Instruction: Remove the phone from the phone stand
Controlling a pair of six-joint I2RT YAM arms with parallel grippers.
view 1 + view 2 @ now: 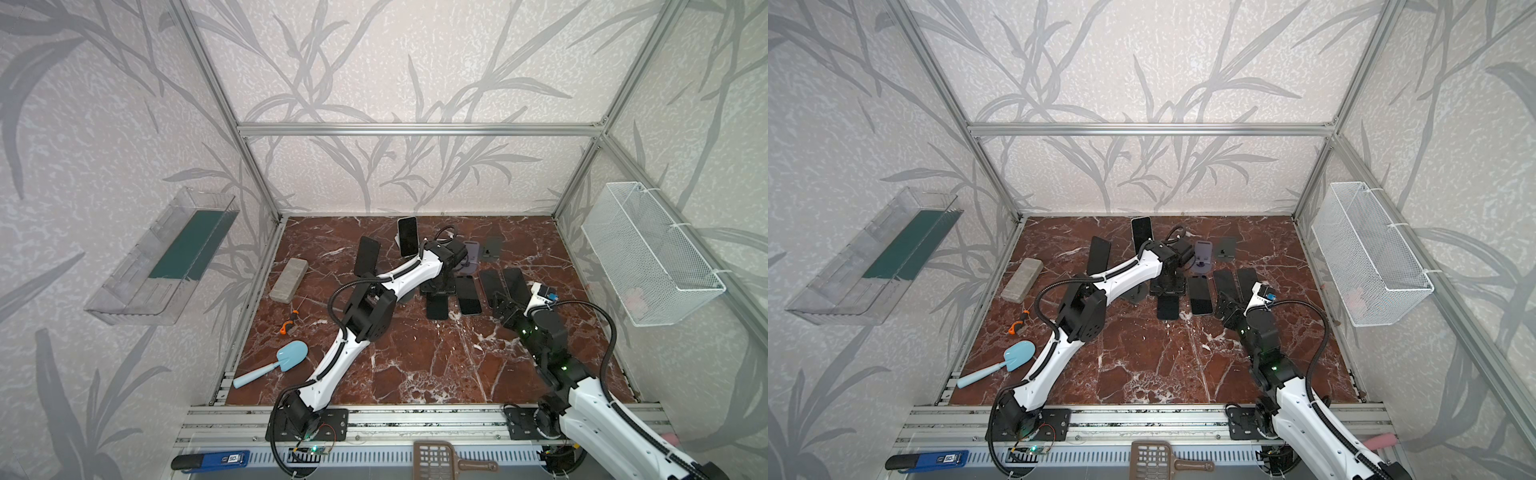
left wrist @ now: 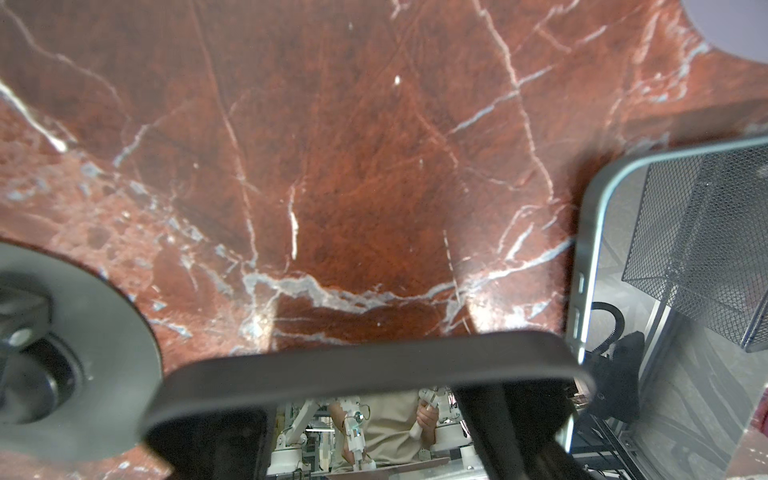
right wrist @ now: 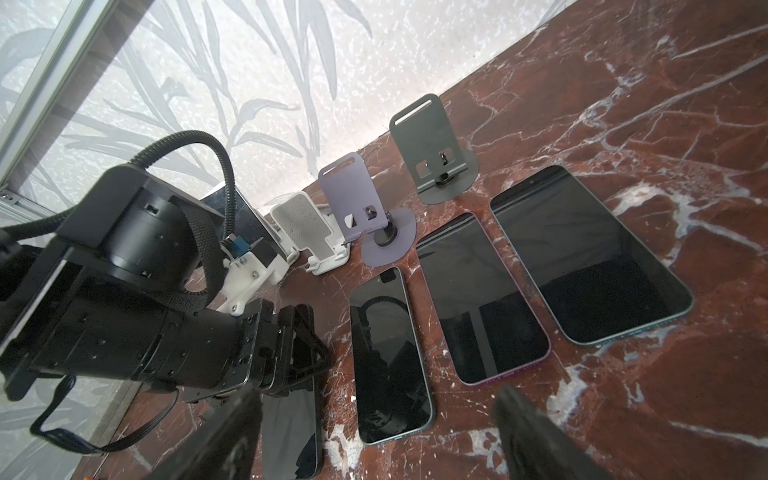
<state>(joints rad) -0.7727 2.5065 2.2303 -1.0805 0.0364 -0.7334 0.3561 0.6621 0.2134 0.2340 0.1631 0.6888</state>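
My left gripper (image 1: 436,287) is shut across the width of a dark phone (image 2: 374,359), whose free end (image 1: 437,309) lies low at the marble in both top views. I cannot tell whether the phone rests on the table. Two more phones stand upright at the back, one (image 1: 408,236) against a white stand and one (image 1: 366,255) left of it. A purple stand (image 3: 353,199), a grey stand (image 3: 432,141) and a white stand (image 3: 305,226) are empty. My right gripper (image 3: 382,449) hangs open over the near end of a flat phone (image 3: 390,357).
Two other phones (image 3: 478,299) (image 3: 590,253) lie flat side by side. On the left are a grey block (image 1: 289,280), an orange-handled screwdriver (image 1: 289,322) and a blue shovel (image 1: 282,359). A wire basket (image 1: 652,253) hangs on the right wall. A round grey stand base (image 2: 83,332) sits beside the held phone.
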